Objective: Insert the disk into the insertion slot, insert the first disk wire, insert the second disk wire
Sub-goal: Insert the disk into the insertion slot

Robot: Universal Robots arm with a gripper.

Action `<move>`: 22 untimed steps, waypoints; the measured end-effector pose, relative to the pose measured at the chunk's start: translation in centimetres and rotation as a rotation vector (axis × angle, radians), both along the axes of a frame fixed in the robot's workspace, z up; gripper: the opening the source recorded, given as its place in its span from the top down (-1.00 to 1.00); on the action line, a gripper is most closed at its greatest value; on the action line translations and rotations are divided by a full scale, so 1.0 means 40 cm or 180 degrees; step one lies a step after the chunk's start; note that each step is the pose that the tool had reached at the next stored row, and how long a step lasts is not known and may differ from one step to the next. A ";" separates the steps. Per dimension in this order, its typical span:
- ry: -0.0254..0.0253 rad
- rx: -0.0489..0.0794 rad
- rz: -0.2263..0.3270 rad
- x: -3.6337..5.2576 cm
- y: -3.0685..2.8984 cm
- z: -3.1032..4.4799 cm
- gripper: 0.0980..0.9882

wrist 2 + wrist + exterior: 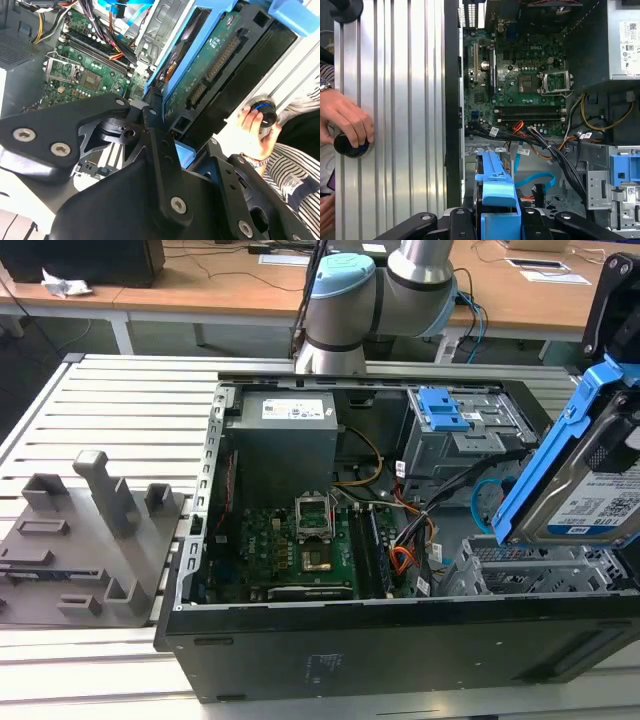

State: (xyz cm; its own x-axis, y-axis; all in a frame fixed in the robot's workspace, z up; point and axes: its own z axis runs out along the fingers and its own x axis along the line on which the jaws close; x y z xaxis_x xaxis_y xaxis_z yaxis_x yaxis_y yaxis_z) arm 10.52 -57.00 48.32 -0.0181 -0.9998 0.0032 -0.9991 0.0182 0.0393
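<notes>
My gripper point(497, 221) is shut on the disk point(600, 495), a silver drive with a white label in a bright blue carrier point(495, 182). The disk hangs tilted above the right end of the open computer case, with its green circuit board point(215, 60) in the second wrist view. Just below it sits the insertion slot point(530, 565), a low grey perforated cage. The second disk wire point(536, 178), a flat light-blue cable, loops loose beside the slot. An orange, red and black wire bundle point(520, 127) lies near it; I cannot tell which lead is the first disk wire.
A taller grey cage with a blue latch point(450, 418) stands behind the slot. The motherboard point(300, 545) and power supply point(285, 435) fill the case's left. A person's hand point(345, 120) rests on a black knob point(351, 145) on the slatted table. Grey fixtures point(85, 530) stand at the exterior view's left.
</notes>
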 end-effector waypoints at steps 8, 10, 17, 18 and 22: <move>0.0000 0.0000 0.0000 0.000 0.000 -0.025 0.40; 0.0000 0.0000 0.0000 0.000 0.000 -0.037 0.40; 0.0000 0.0000 0.0000 0.000 0.000 -0.066 0.40; 0.0000 0.0000 0.0000 0.000 0.000 -0.070 0.40; 0.0000 0.0000 0.0001 0.013 0.034 -0.083 0.40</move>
